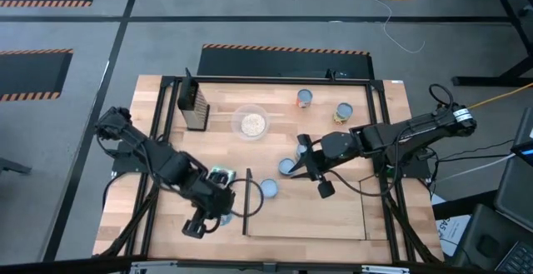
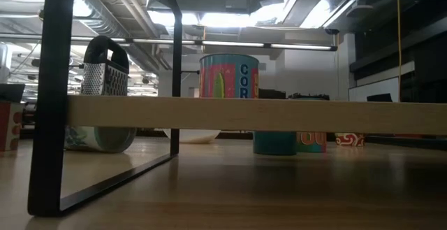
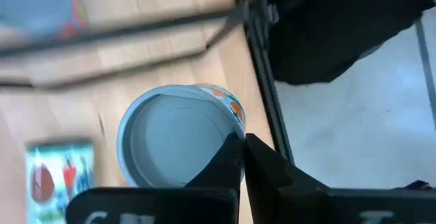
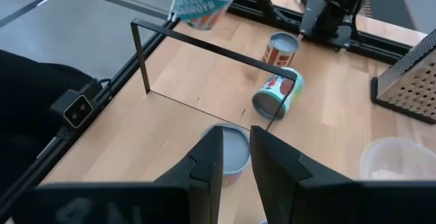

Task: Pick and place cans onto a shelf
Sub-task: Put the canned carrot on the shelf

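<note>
Left gripper (image 1: 218, 192): fingers pressed together, empty, beside a can (image 3: 178, 144) at table's 7 o'clock.
Right gripper (image 1: 310, 172): fingers pinching a can (image 4: 227, 149) near centre.
Shelf (image 1: 333, 224): at 5 o'clock, mostly bare.

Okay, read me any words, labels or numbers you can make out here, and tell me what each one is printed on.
"COR": the visible start of a word, cut off, on the teal and pink can standing on the shelf in the low view.
Label of the can near the top of the right wrist view: white lettering, partly readable as "CARROTS".
Labels of the other cans: pictures only, no readable text.
</note>
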